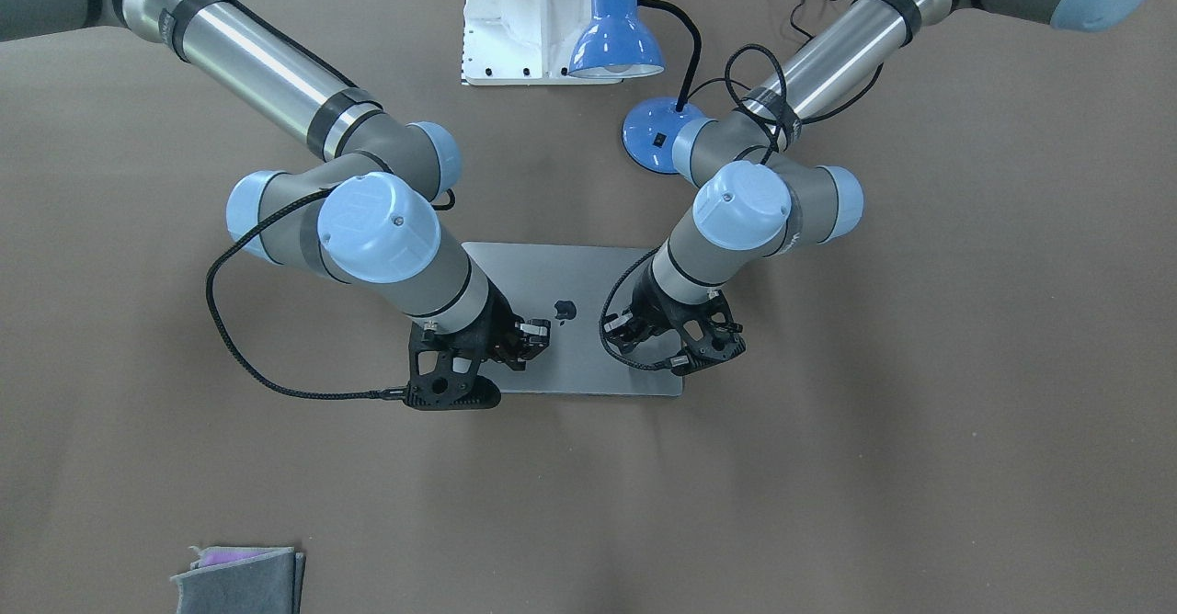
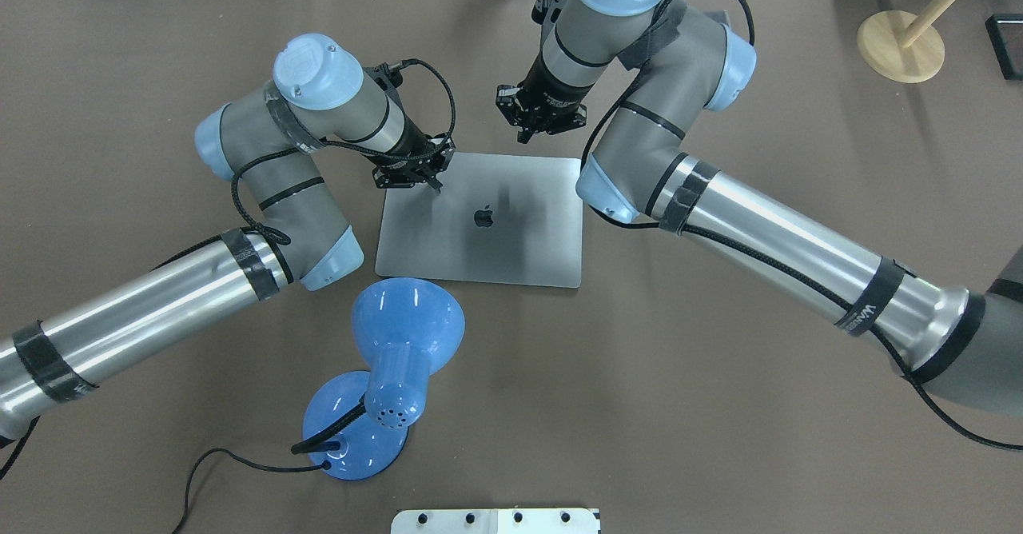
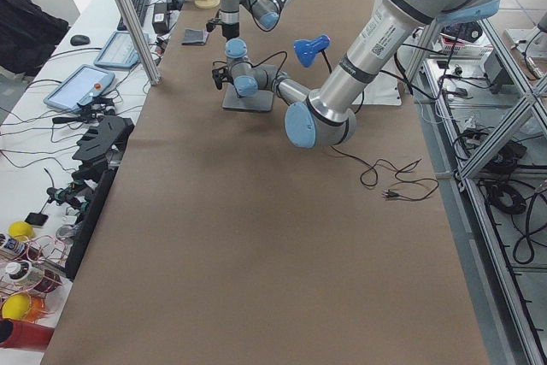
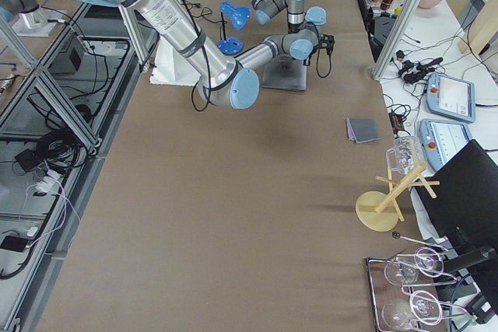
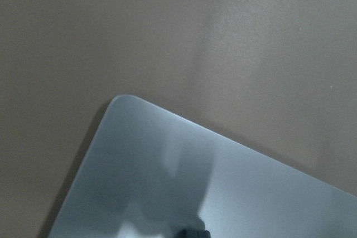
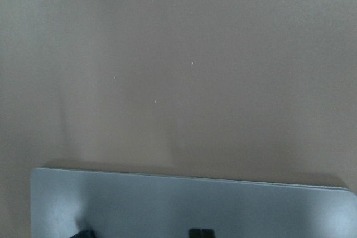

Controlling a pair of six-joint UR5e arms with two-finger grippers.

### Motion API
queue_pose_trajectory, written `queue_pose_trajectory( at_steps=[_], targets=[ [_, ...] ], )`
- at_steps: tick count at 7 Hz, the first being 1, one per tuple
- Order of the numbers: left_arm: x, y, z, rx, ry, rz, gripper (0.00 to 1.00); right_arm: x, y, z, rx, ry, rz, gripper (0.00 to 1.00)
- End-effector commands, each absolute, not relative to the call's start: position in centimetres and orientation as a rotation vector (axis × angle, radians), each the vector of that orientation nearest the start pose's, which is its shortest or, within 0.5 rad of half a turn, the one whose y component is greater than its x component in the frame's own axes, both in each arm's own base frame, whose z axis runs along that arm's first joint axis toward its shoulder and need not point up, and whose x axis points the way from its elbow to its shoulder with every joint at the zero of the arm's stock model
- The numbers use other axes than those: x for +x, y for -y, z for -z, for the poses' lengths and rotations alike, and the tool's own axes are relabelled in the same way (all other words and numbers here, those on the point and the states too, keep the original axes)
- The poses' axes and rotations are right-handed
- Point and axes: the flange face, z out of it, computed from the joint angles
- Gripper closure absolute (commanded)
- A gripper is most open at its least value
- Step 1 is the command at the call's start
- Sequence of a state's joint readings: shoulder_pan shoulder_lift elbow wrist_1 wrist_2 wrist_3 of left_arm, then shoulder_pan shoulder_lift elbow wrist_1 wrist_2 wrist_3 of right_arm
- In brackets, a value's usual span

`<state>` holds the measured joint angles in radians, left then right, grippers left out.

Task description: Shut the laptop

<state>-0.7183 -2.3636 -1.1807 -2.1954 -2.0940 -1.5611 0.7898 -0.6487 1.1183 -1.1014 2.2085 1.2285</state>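
Evidently the left gripper [image 2: 436, 184], fingers pinched together, and the right gripper [image 2: 527, 133], fingers slightly apart, both empty, sit over the laptop [image 2: 511, 238], already shut flat on the table [image 2: 719, 374], so only retreating seems left

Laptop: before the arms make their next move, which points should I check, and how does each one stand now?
1. Laptop lid down flat, logo up: ok.
2. Left pincer free of the lid: cannot tell; it is over the far corner on the robot's left.
3. Right pincer free of the lid: cannot tell; it is over the far edge.
4. Pincers open or shut: cannot tell.
5. Lamp apart from the laptop: ok.
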Motion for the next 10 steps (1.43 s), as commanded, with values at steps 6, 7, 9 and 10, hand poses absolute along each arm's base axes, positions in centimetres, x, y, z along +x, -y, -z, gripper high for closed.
queue_pose_trajectory(
  at_steps=[6,7,9,10],
  targets=[
    [30.4,63.1,-33.1,0.162,-1.112,0.256,0.01,-26.7,66.6,-36.6,0.046,1.058,-0.019,0.0],
    [25.0,64.6,-34.2,0.197,-1.046,0.27,0.01,-23.9,67.1,-40.0,0.096,0.948,0.041,0.0],
    [17.2,57.4,-40.3,0.222,-0.913,0.114,0.01,-17.3,63.9,-44.1,0.037,0.715,0.136,0.0],
    [14.1,54.0,-44.0,0.218,-0.88,0.089,0.01,-12.3,58.3,-46.6,-0.013,0.685,0.169,0.0]
  ],
)
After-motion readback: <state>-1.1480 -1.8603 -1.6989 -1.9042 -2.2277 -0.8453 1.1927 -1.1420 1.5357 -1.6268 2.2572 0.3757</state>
